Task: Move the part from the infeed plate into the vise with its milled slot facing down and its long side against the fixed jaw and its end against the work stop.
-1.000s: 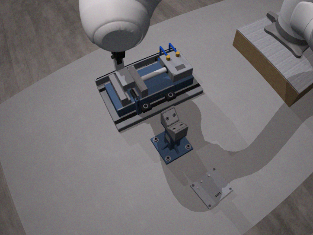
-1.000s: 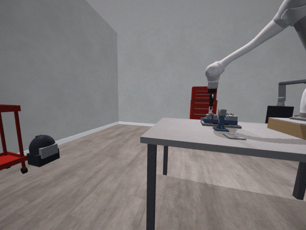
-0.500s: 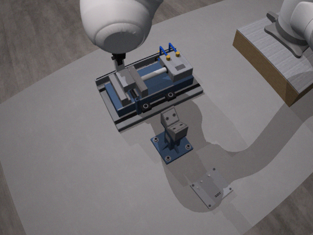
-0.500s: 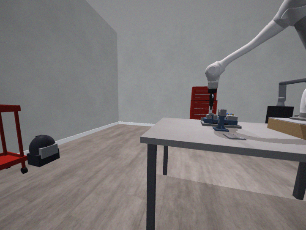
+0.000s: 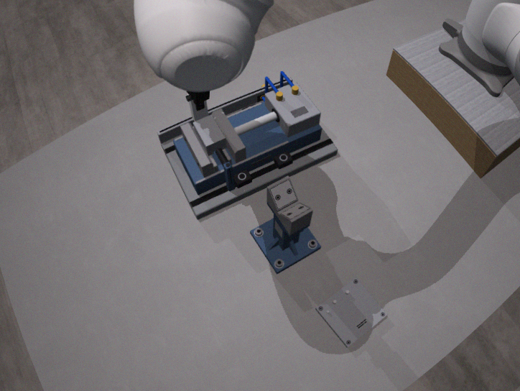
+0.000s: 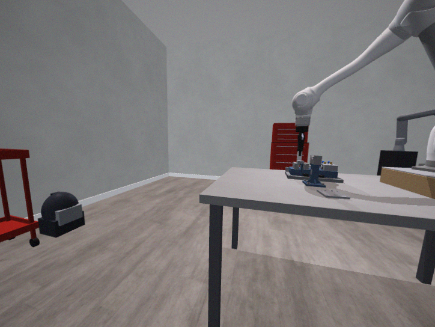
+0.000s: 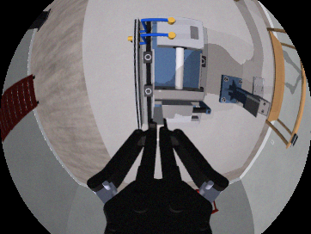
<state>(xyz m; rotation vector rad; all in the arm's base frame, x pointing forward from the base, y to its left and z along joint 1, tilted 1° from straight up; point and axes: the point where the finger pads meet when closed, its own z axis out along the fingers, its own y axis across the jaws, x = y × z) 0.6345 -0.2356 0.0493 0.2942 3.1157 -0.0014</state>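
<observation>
My gripper [image 7: 157, 113] is closed all the way, fingertips pressed together with nothing between them. It points straight down at the end of the vise [image 5: 248, 142] farthest from the V-block.

My wrist view shows the fingers meeting tip to tip just at the near end of the vise, which the top view cannot show, since my big wrist joint [image 5: 197, 39] blocks most of the gripper there. The top view instead gives the vise opening: the part [image 5: 208, 134], a grey block, lies between the jaws, just beyond and below my fingertips. I cannot tell whether my fingertips touch its end, nor which way its slot faces. The exterior view best shows the room: a red tool cabinet [image 6: 283, 145] behind me, a red cart [image 6: 14, 153] and a dark domed machine [image 6: 60, 213] on the floor far off to the side.

Past the vise, away from my gripper, stands one V-block [image 5: 289, 210] on a blue base plate [image 5: 259, 235], and farther still one infeed plate [image 5: 350, 313], with no block on it. I count one part, one vise, one air cylinder [image 5: 296, 113] with two yellow fittings [image 5: 294, 89] and two blue hoses [image 5: 268, 83], all on one table [image 6: 253, 196].
</observation>
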